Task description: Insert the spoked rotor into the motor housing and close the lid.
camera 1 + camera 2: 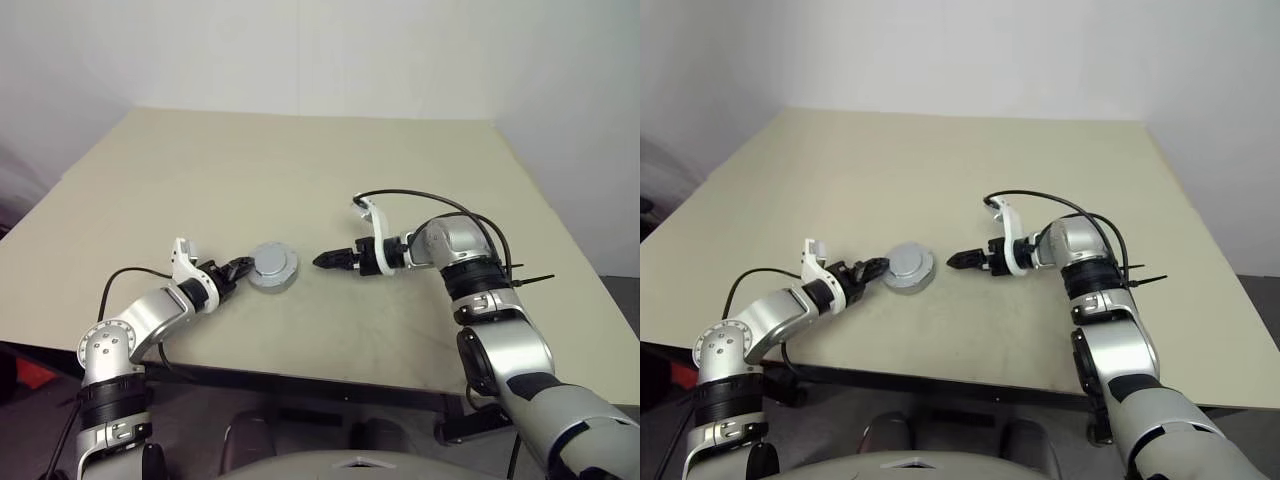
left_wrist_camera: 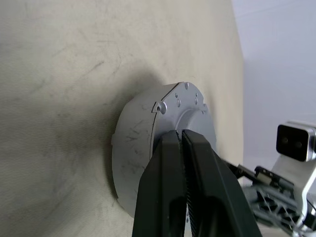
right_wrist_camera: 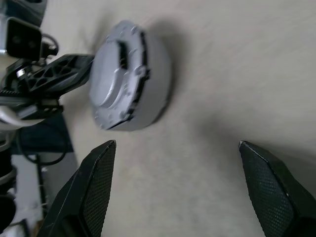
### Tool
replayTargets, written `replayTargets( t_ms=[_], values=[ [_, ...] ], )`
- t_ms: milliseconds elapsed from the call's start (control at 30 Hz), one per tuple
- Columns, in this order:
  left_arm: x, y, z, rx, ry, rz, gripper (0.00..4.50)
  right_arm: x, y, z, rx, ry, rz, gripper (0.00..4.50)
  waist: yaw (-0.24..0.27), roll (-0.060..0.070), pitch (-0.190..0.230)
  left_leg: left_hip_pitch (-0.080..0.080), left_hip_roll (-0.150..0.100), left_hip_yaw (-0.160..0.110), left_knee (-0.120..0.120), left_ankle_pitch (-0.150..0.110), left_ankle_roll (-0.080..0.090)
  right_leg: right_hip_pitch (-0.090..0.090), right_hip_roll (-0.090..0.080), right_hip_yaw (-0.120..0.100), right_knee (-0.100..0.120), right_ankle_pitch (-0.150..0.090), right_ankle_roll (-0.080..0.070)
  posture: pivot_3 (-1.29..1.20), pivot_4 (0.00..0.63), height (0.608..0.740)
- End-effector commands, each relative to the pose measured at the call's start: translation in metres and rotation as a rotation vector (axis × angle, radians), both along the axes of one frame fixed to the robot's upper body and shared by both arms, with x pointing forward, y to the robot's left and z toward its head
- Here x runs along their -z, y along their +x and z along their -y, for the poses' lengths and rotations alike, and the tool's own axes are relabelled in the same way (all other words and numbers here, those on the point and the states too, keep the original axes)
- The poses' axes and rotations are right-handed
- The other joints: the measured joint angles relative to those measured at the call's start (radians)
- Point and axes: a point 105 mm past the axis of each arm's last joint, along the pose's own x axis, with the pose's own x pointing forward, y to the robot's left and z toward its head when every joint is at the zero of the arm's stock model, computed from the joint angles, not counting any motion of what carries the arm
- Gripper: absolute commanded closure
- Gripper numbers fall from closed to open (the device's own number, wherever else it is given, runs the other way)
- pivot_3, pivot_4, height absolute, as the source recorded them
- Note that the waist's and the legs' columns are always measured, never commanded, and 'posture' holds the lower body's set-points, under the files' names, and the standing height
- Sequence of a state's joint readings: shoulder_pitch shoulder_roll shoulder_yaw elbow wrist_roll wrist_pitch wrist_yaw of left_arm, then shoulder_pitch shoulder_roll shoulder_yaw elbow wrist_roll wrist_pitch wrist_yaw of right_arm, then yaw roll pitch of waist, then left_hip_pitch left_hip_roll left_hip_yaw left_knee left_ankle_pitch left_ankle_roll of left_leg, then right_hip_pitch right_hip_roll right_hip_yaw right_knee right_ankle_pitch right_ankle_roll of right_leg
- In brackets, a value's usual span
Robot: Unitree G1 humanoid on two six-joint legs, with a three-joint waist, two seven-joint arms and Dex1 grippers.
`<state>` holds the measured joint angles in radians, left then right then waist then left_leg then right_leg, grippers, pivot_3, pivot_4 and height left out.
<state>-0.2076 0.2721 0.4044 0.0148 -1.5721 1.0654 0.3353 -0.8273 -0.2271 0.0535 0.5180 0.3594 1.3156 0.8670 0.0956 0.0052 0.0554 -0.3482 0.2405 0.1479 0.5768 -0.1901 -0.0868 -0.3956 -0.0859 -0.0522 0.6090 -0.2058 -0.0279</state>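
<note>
left gripper [image 1: 238,267]: fingers pressed together, holding nothing, tips at the left rim of the lid [image 1: 271,262] | right gripper [image 1: 330,261]: jaws wide, empty, just right of the motor housing [image 1: 273,279] | step: lid sits on housing; press evenly from above to seat it flush, keep housing from sliding | surface: bare beige table [image 1: 300,170], white wall [image 1: 320,50] at far side

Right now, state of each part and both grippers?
lid: on the motor housing, closing it.
motor housing: lidded, flat on the table.
left gripper: shut, tips at the lid's edge.
right gripper: open, empty, apart from the housing.
</note>
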Motion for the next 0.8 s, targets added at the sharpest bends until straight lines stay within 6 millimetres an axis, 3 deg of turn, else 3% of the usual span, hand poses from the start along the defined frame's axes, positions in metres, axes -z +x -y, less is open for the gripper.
replayTargets(
  t_ms=[33, 333, 800],
  values=[
    [-0.007, -0.001, -0.002, -0.003, 0.013, 0.027, 4.36, 0.005, -0.009, -0.023, -0.032, 0.037, -0.041, 0.02, -0.001, 0.0, -0.001, 0.001, 0.0, 0.0, 0.0, 0.0, 0.0, 0.0, 0.0, 0.0, 0.0, 0.0, 0.0, 0.0, 0.0, 0.74],
    [-0.008, -0.004, -0.011, -0.029, 0.04, 0.028, 4.36, 0.008, 0.01, -0.058, 0.072, 0.085, -0.049, 0.02, -0.025, -0.003, -0.004, 0.012, 0.002, 0.0, 0.0, 0.003, -0.005, 0.004, 0.002, 0.002, 0.008, -0.004, 0.006, 0.0, 0.0, 0.74],
    [-0.007, -0.004, -0.015, -0.05, 0.055, 0.027, 4.36, -0.012, 0.005, -0.097, 0.05, 0.198, -0.104, 0.02, -0.027, -0.003, -0.004, 0.012, 0.002, 0.0, -0.002, 0.004, -0.008, -0.002, 0.003, 0.001, 0.01, -0.001, -0.002, 0.0, 0.0, 0.74]
  ],
)
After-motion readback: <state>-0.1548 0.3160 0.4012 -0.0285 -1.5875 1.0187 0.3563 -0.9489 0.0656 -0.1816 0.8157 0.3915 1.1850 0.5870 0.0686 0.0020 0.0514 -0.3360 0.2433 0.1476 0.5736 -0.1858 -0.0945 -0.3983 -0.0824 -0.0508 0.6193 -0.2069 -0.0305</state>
